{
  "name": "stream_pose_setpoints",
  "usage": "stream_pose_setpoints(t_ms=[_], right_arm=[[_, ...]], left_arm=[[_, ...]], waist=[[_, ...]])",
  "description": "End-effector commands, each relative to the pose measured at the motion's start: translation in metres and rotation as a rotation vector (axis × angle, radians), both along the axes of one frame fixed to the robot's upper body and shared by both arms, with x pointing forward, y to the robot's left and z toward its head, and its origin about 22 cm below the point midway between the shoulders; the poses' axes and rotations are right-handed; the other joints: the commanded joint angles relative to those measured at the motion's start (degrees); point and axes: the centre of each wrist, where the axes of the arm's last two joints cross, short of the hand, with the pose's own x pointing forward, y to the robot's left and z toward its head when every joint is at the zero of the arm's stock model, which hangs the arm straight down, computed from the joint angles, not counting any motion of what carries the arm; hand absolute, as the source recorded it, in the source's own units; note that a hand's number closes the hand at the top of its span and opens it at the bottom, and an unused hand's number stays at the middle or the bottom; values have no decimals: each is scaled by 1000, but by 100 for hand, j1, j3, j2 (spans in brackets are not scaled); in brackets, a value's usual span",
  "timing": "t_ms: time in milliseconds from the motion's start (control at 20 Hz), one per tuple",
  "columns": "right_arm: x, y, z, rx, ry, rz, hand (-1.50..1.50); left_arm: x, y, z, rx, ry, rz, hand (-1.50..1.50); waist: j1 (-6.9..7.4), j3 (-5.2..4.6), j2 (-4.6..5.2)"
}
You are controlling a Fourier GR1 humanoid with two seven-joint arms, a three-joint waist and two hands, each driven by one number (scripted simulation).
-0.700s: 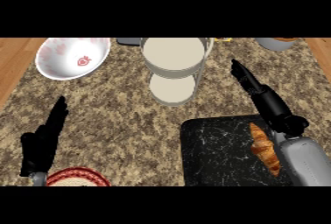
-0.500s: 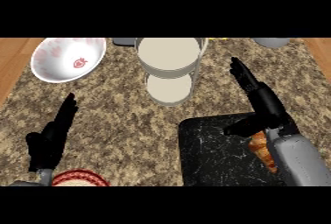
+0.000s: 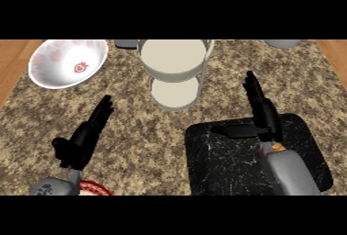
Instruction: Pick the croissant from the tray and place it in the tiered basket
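Over the black tray [image 3: 224, 160] at the lower right of the frame hangs the right hand [image 3: 263, 110], fingers straight and open, thumb stretched left, holding nothing; beneath its wrist only a small orange tip of the croissant [image 3: 277, 147] shows, lying on the tray; at the lower left the left hand [image 3: 85, 137] rests open above the speckled counter [image 3: 142, 128]; top centre stands the tiered basket [image 3: 173, 64], pale and round; a white bowl [image 3: 68, 62] sits upper left.
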Motion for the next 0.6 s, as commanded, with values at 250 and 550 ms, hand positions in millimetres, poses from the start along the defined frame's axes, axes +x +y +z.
stream_pose_setpoints(t_ms=[250, 550], right_arm=[[-16, -43, 80, -468, -19, -6, -150], [-27, -68, 99, -1032, 275, 83, -150]], left_arm=[[4, -2, -5, -8, 21, -9, 0], [2, 10, -12, -4, 35, 9, 0]], waist=[[-145, -19, -92], [-208, -61, -117]])
